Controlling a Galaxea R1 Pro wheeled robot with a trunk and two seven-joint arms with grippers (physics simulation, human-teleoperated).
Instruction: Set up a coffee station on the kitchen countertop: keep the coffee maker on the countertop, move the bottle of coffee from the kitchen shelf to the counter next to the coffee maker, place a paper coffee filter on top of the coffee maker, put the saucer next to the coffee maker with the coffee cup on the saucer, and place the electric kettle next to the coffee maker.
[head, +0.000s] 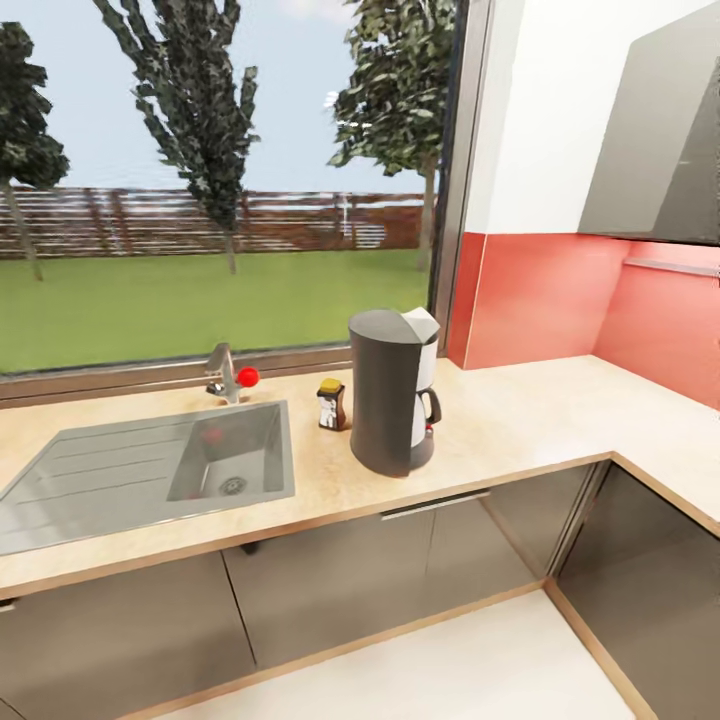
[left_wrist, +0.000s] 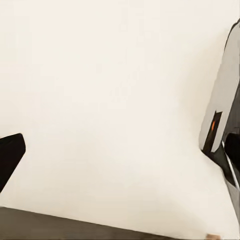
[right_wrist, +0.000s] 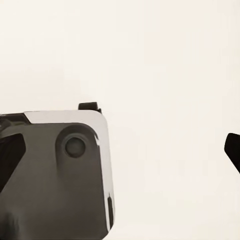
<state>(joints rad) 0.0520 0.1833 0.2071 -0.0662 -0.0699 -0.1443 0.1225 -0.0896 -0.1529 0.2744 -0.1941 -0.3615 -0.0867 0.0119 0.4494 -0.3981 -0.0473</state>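
**Coffee maker and bottle on the counter**

Nearest, grey cabinet doors (head: 420, 560) front the countertop (head: 520, 420). On it stand one coffee maker (head: 392, 392), white paper filter (head: 421, 323) on top, and one coffee bottle (head: 331, 404) just beside it; one sink (head: 150, 470) lies further along. Fingertip slivers (left_wrist: 9, 159) appear: whether either gripper is spread, I cannot tell.

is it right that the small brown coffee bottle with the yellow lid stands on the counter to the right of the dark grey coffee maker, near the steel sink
Not quite. In the head view, the small brown coffee bottle with the yellow lid stands on the beige counter to the left of the dark grey coffee maker, between it and the steel sink. The rest holds.
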